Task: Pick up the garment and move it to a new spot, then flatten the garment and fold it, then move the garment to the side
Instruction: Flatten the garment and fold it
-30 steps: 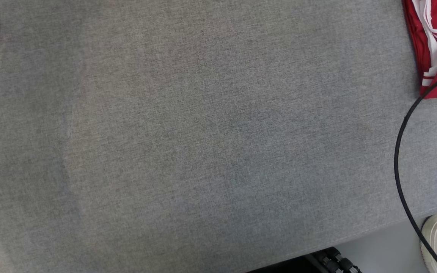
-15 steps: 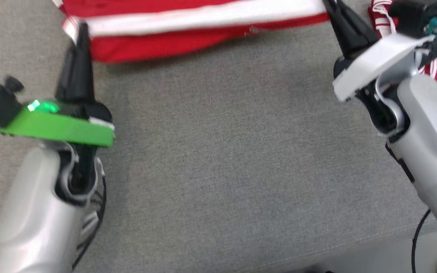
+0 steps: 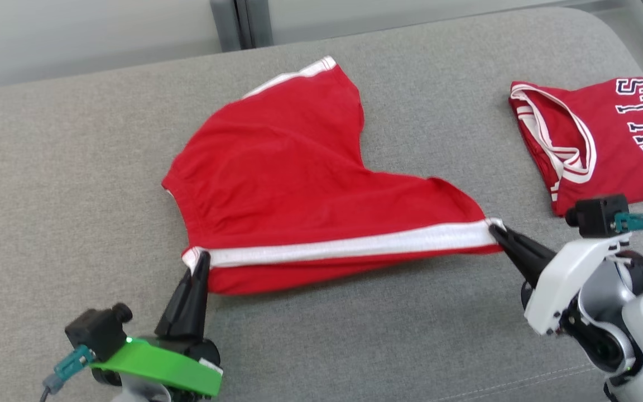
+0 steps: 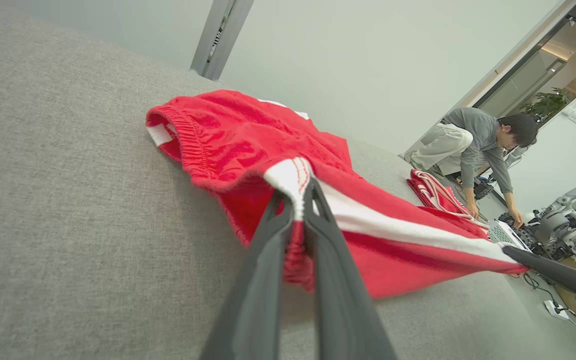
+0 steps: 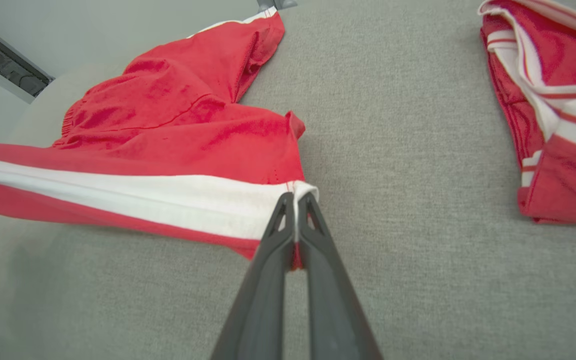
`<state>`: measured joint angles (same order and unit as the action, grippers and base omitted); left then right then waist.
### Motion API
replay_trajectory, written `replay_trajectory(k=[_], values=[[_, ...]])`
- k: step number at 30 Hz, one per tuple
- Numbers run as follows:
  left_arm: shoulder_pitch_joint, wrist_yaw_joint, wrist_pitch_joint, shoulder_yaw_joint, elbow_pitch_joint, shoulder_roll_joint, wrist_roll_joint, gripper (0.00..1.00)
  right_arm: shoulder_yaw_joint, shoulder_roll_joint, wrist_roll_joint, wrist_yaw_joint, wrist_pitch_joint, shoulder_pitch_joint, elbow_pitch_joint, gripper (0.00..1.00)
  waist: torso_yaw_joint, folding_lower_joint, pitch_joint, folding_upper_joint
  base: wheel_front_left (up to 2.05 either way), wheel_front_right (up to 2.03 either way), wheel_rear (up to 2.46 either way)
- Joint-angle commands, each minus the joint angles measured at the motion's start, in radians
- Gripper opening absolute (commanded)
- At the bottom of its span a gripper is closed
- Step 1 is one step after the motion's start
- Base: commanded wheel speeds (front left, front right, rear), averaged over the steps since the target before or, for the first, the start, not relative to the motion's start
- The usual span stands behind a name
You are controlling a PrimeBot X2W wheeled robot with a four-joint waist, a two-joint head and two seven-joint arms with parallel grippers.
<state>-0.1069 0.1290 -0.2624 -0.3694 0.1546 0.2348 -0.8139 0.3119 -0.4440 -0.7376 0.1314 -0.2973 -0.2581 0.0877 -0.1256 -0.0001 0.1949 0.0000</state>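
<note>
Your left gripper (image 3: 204,258) and right gripper (image 3: 494,227) are both clamped tight on the red shorts (image 3: 282,167), which stretch between them on the grey cushion (image 3: 76,167). Beyond the right one lies a Bulls jersey (image 3: 606,139). The left wrist view adds a crouching person (image 4: 473,140).

The head camera looks down on the red white-striped cloth shorts (image 3: 288,167), shared by both wrist cameras (low, close, at seven and four o'clock).

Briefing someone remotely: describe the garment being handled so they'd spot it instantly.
On the grey upholstered surface, find the red shorts near centre. Unlike the folded Bulls jersey at right, their white stripe is pinched by left end effector and right end effector.
</note>
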Motion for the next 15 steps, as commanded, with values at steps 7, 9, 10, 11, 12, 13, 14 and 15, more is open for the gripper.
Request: replay_trajectory(k=[7,9,10,11,12,13,14,15], values=[[0.136,-0.003,0.024,-0.048,-0.019,0.048,0.015,0.0,-0.158,0.065,0.065,-0.002,-0.268,0.273,-0.204,0.0,0.044,0.0001,-0.078,0.0,0.0,0.0,0.0],[0.155,-0.008,0.032,-0.056,-0.031,0.053,0.017,0.0,-0.188,0.08,0.087,-0.002,-0.343,0.327,-0.251,0.0,0.048,0.0001,-0.077,0.0,0.0,0.0,0.0],[0.166,-0.012,0.038,-0.061,-0.039,0.056,0.017,0.0,-0.207,0.092,0.098,-0.002,-0.385,0.355,-0.282,0.0,0.05,0.0001,-0.077,0.0,0.0,0.0,0.0],[0.174,-0.015,0.041,-0.063,-0.048,0.059,0.018,0.0,-0.224,0.105,0.108,-0.002,-0.426,0.38,-0.313,0.0,0.052,0.0001,-0.076,0.0,0.0,0.0,0.0],[0.179,-0.017,0.044,-0.064,-0.055,0.061,0.017,0.0,-0.239,0.115,0.118,-0.001,-0.451,0.394,-0.34,0.0,0.053,0.0001,-0.076,0.0,0.0,0.0,0.0],[0.185,-0.018,0.045,-0.066,-0.064,0.061,0.014,0.0,-0.26,0.128,0.13,-0.001,-0.466,0.4,-0.37,0.0,0.054,0.0001,-0.076,0.0,0.0,0.0,0.0],[0.188,-0.02,0.045,-0.065,-0.07,0.06,0.011,0.0,-0.271,0.14,0.14,-0.001,-0.477,0.406,-0.391,0.0,0.055,0.0001,-0.076,0.0,0.0,0.0,0.0],[0.19,-0.023,0.045,-0.065,-0.075,0.059,0.009,0.0,-0.277,0.15,0.148,-0.001,-0.486,0.41,-0.407,0.0,0.055,0.0001,-0.076,0.0,0.0,0.0,0.0]])
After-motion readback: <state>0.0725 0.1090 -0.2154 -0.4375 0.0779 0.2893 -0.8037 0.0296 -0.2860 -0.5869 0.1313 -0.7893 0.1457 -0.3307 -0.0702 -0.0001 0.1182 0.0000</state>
